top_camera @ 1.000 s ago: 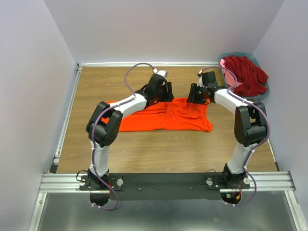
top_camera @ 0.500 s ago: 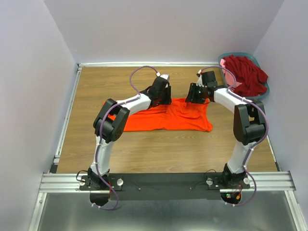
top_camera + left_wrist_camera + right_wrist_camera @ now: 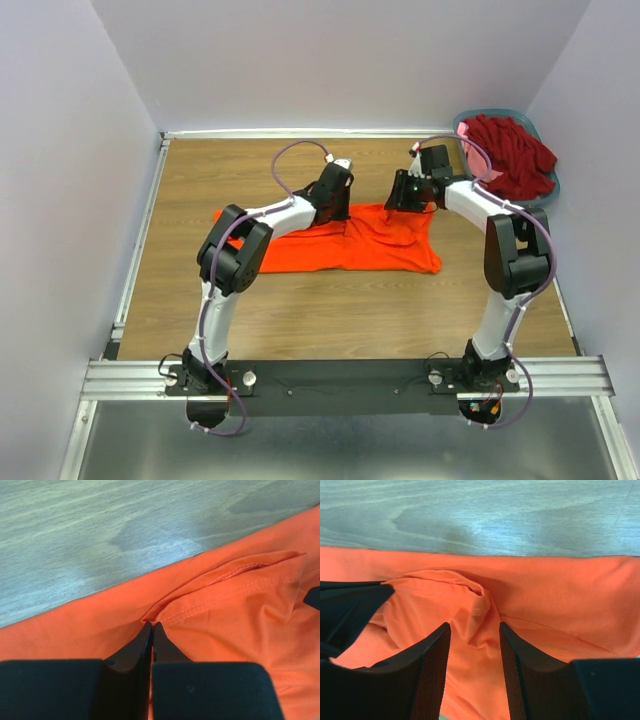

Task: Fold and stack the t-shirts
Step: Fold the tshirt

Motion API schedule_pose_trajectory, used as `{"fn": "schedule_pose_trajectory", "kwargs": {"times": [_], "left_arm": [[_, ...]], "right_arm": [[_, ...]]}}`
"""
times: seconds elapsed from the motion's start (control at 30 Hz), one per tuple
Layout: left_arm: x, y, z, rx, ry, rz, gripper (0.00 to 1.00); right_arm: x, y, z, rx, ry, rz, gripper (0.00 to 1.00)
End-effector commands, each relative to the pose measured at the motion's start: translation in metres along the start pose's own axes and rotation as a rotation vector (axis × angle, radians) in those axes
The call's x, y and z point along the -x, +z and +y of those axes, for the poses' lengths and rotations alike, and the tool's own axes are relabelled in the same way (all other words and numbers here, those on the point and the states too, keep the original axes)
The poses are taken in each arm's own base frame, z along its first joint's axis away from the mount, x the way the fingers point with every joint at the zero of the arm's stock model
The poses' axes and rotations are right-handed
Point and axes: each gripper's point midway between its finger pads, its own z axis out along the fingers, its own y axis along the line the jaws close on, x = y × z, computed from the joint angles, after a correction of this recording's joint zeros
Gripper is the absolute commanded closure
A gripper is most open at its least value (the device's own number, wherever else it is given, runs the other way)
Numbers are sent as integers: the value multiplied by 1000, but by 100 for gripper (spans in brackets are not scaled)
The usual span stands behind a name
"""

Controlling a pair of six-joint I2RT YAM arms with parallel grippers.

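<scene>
The bright orange t-shirt (image 3: 350,245) lies spread on the wooden table, rumpled along its far edge. My left gripper (image 3: 335,203) is down on that far edge near the middle. In the left wrist view its jaws (image 3: 152,626) are shut, pinching a fold of orange fabric beside a stitched hem (image 3: 235,572). My right gripper (image 3: 408,198) sits at the far right part of the shirt. It is open (image 3: 473,626), its fingers standing either side of a raised orange fold (image 3: 477,605). More t-shirts, dark red (image 3: 512,155) with a bit of pink (image 3: 466,131), are heaped in the basket.
The grey-blue basket (image 3: 490,113) stands in the far right corner against the wall. White walls close in the table at the back and both sides. A metal rail (image 3: 140,240) runs along the left edge.
My left gripper has shut on the orange shirt's far edge, and the left arm's elbow has swung rightward. The right arm has held still.
</scene>
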Motion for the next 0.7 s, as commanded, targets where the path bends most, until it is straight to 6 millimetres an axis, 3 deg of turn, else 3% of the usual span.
{"fn": "schedule_pose_trajectory", "kwargs": {"times": [0.0,0.1,0.4,0.67], "left_arm": [[27,-22,6,19,-4,-81,94],[19,-21,20,14,-44,-58,94],[8,-14,3,-99,-67,-25,91],[15,-16,1,-107,-64,-45,89]], "right_arm": [[11,6,0,25,-11,-13,48],[14,6,0,34,-17,-16,48],[17,16,7,102,-60,2,48],[6,37,11,192,-121,53,48]]}}
